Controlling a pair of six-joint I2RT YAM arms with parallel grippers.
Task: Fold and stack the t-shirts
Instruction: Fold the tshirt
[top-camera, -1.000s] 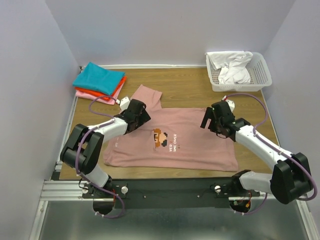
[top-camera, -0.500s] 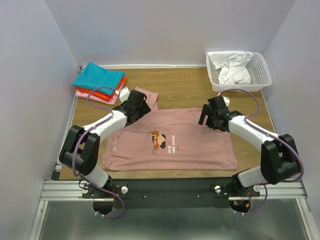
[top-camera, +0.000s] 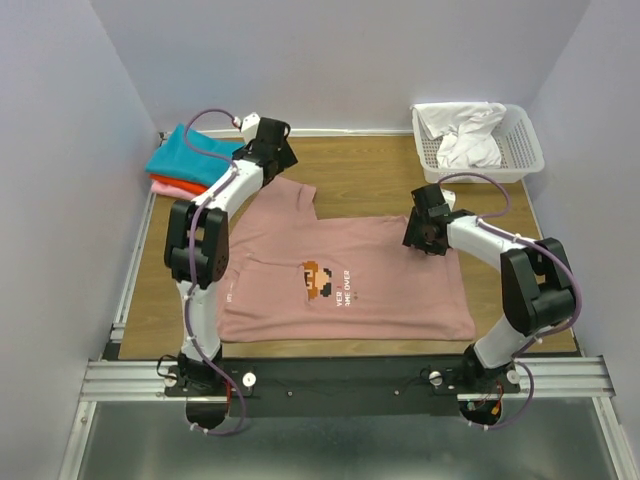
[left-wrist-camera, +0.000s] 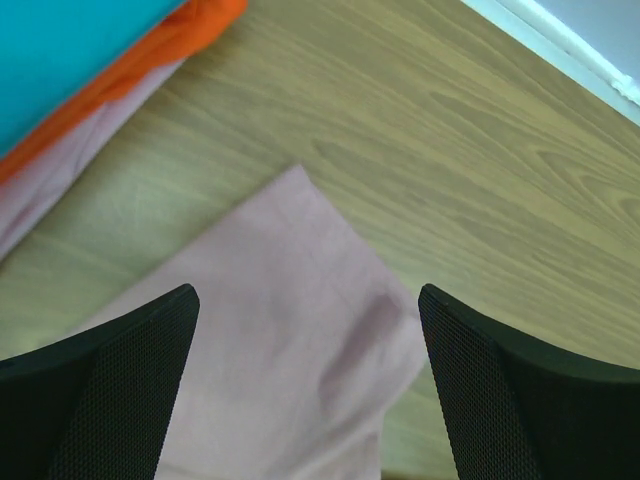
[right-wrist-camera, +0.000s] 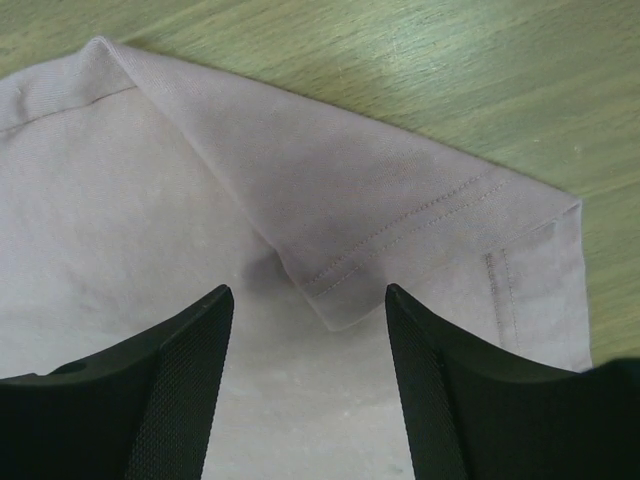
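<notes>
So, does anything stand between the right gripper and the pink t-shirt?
Nothing visible does. The right gripper is directly above the pink t-shirt, its fingers apart on either side of a folded sleeve edge.

The dusty-pink t-shirt (top-camera: 340, 280) lies flat mid-table, print up; a folded teal t-shirt (top-camera: 188, 153) tops an orange-red t-shirt (top-camera: 176, 186) at the far-left corner.

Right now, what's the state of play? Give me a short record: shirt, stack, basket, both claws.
shirt: pink tee, spread flat on the table, print up
stack: teal tee on an orange-red tee, far left
basket: far right, holds white cloth
left claw: open, over the left sleeve
right claw: open, over the folded-in right sleeve
</notes>
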